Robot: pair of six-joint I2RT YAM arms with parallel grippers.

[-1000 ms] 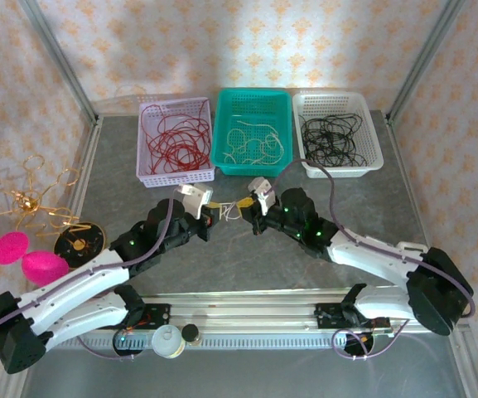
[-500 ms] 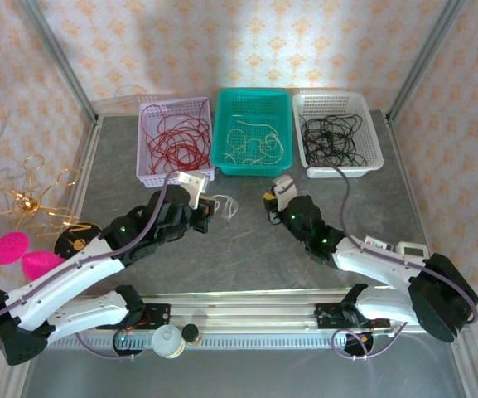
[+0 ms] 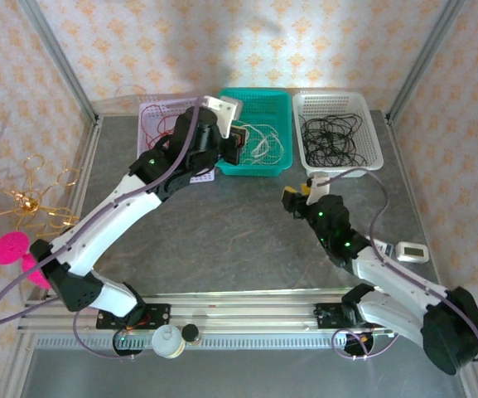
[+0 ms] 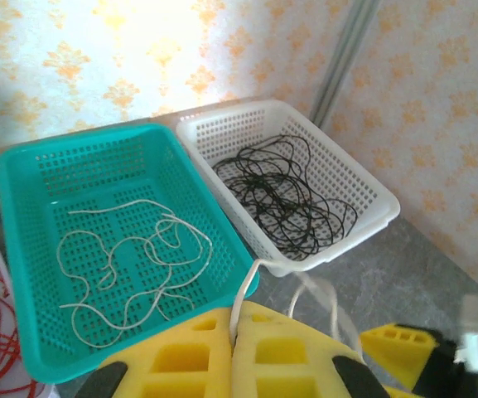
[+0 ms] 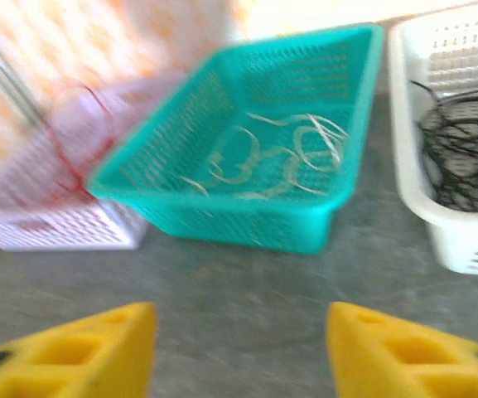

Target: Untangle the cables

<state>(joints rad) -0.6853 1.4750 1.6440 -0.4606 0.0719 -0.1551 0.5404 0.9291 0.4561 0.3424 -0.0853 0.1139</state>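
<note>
From above, your left claw (image 3: pixel 237 143) hangs over the teal basket (image 3: pixel 255 168); the right claw (image 3: pixel 293 196) sits low over the tabletop (image 3: pixel 222 240). The left wrist view shows its claw pinching a cream cable (image 4: pixel 240 290) above that basket: sorting looks underway, so next you let go there. The right wrist view shows jaws spread, empty.

Left arm (image 3: pixel 114 215) stretched far forward and up, elbow bent. Left hand (image 4: pixel 234 332) has its yellow fingers pressed together, pinching a cream-white cable (image 4: pixel 240 290). Right arm (image 3: pixel 379 269) sits low, angled forward-left. Right hand (image 5: pixel 234 332) has fingers spread apart, nothing between them.
</note>
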